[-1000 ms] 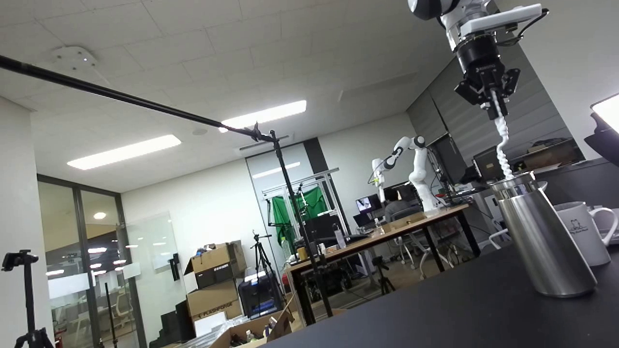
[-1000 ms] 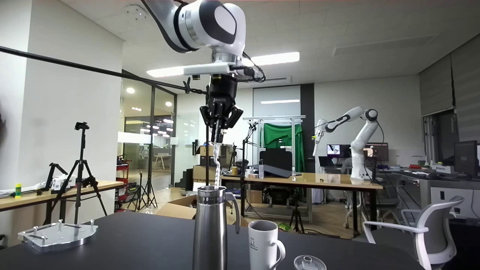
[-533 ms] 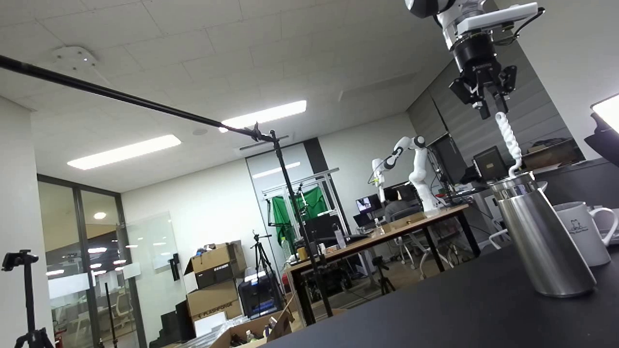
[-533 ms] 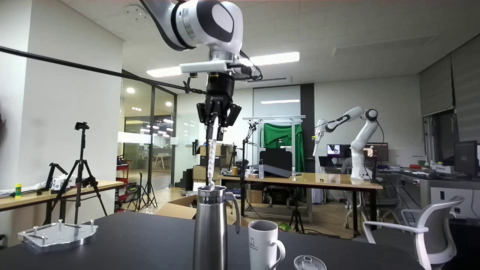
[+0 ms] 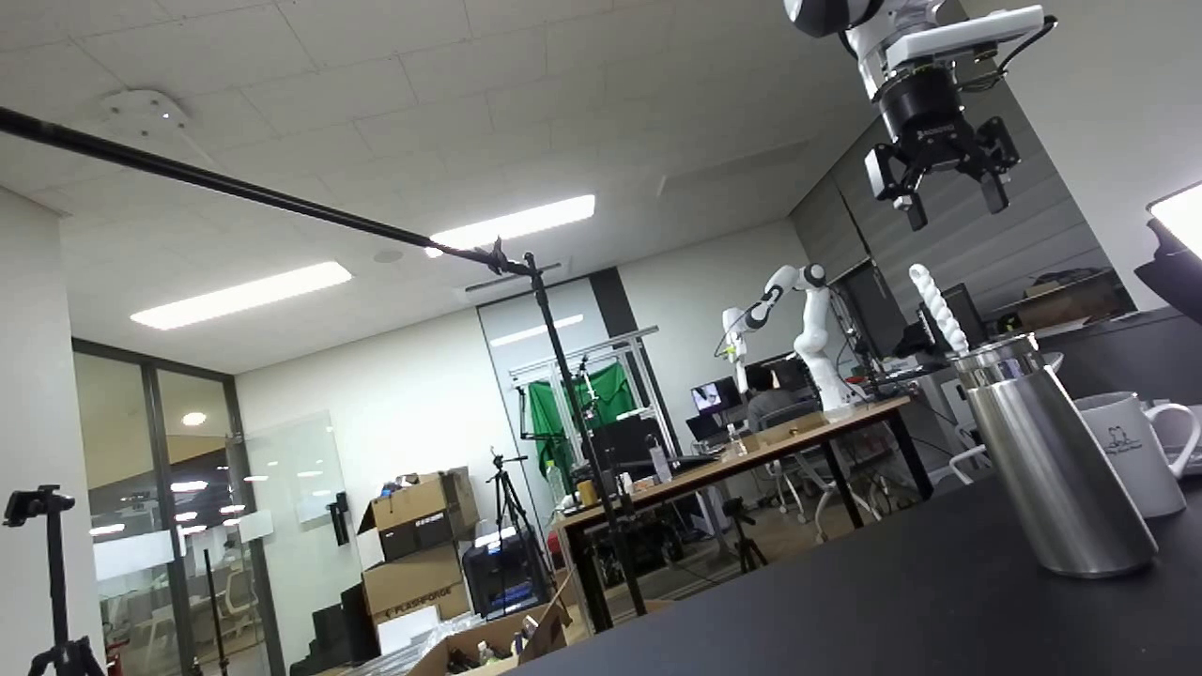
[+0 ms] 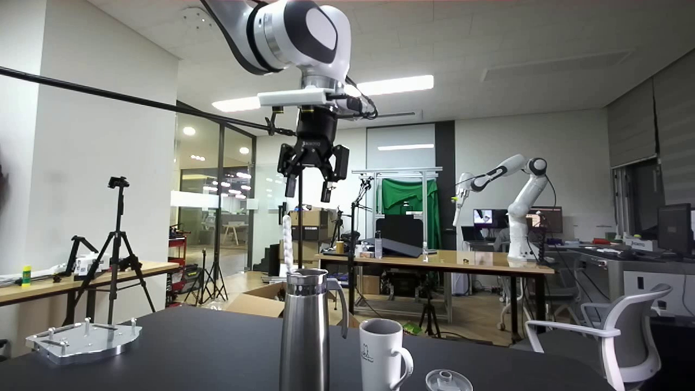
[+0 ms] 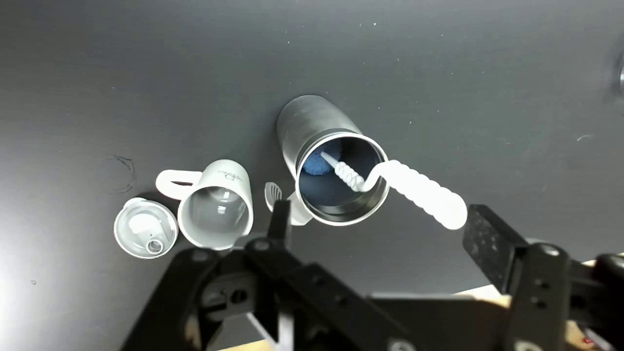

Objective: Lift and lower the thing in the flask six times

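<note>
White brush (image 7: 414,185) sits in the flask (image 6: 304,342), blue sponge (image 7: 316,163) down inside, handle sticking up out of the mouth. Long axis steep but tilted: in an exterior view the free end leans a bit toward the left edge of the tabletop (image 6: 206,347); in the wrist view it points right and down, toward the tabletop edge along the bottom. Handle crosses the rim, contact unclear.

Handle: rope-like spiral, rounded end, S-bend partway, thinner spiral below, tapered tip into porous sponge. Flask: brushed-steel cylinder, shinier band at lip, curved grey handle, upright, in from the tabletop's far edge. Tabletop matte black. White glossy mug (image 6: 374,353) with line drawing just beside flask, on the side away from the left edge; translucent lid (image 6: 448,382) past it. Silvery plate (image 6: 89,342) with short posts by the left edge.

End effector (image 6: 308,191) hangs above the flask, fingers spread wide, apart from the brush. A second ago they were clamped on the handle; half a second ago just parted, handle top right by the fingertips. Now the gap is wider, and handle top sits lower, tipped toward the left-edge side. Flask, mug, lid and plate unmoved.
</note>
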### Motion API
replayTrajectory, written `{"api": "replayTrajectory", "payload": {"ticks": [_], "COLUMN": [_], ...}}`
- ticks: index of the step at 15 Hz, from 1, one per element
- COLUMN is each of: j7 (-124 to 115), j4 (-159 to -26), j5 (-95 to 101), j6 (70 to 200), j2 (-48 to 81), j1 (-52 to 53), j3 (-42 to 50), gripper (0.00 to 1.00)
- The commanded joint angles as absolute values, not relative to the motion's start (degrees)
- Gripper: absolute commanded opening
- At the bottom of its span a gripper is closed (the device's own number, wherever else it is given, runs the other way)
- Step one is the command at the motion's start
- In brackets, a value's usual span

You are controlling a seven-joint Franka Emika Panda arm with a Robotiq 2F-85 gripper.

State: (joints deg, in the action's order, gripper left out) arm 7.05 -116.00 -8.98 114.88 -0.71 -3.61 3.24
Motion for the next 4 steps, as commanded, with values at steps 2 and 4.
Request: {"api": "replayTrajectory", "payload": {"ticks": [2, 4], "j7": [7.06, 7.06], "j4": [-115.89, -115.89], "j5": [-8.96, -8.96], "j6": [114.73, 114.73], "j2": [-0.69, -0.69], "j1": [-3.50, -3.50], "j3": [3.33, 3.33], "gripper": [0.96, 0.96]}}
